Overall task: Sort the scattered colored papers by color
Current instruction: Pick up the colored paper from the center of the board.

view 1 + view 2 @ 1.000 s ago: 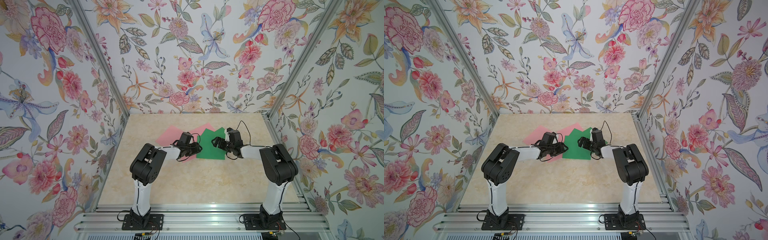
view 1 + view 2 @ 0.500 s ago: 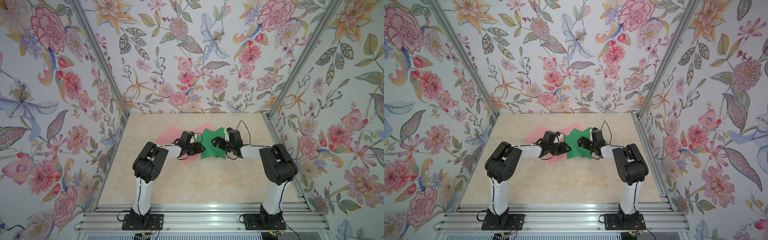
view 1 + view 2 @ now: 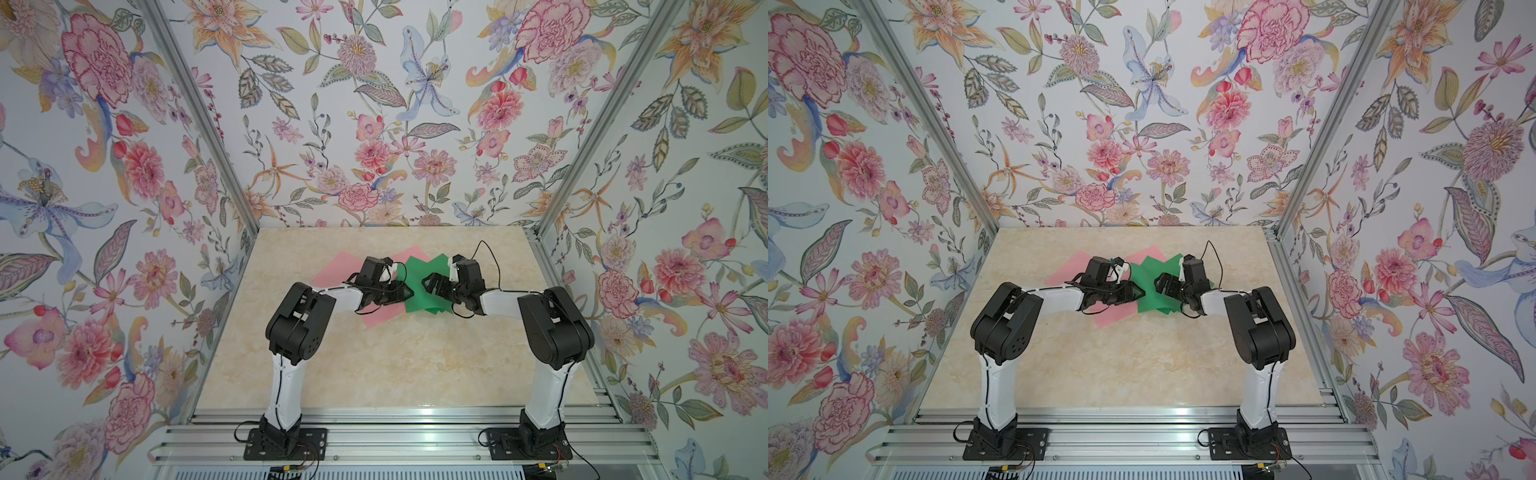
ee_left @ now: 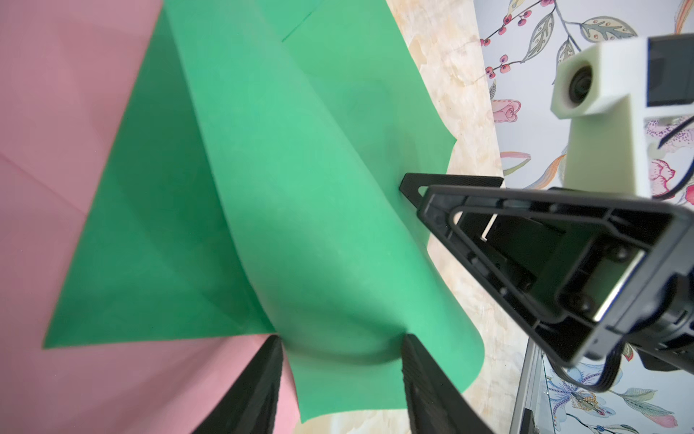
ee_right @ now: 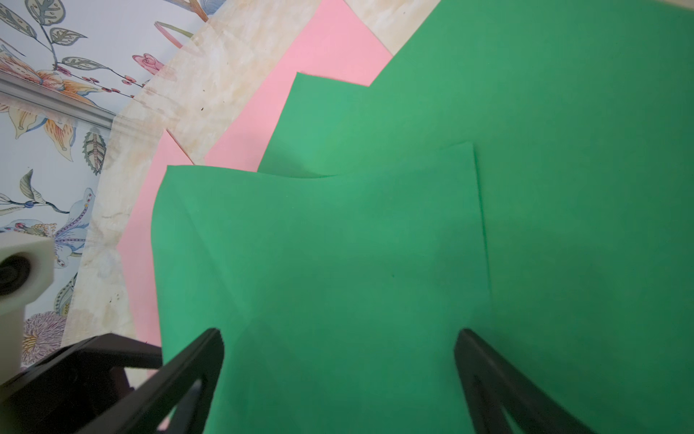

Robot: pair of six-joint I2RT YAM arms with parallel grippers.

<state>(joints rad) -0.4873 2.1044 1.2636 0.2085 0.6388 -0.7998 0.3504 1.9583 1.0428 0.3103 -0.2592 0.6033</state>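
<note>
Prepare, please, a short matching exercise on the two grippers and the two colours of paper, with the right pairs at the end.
Things:
1. left gripper
2. right gripper
3. pink papers
4. green papers

States:
A. jaws wide apart above green
B. jaws partly apart, a green sheet buckled between them
C. nearer the left arm, partly under green
D. nearer the right arm, overlapping one another

Pairs: 1-B, 2-A, 3-C, 4-D.

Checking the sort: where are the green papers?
In both top views the green papers lie mid-table under the left gripper and right gripper, overlapping the pink papers on the left arm's side.
</note>
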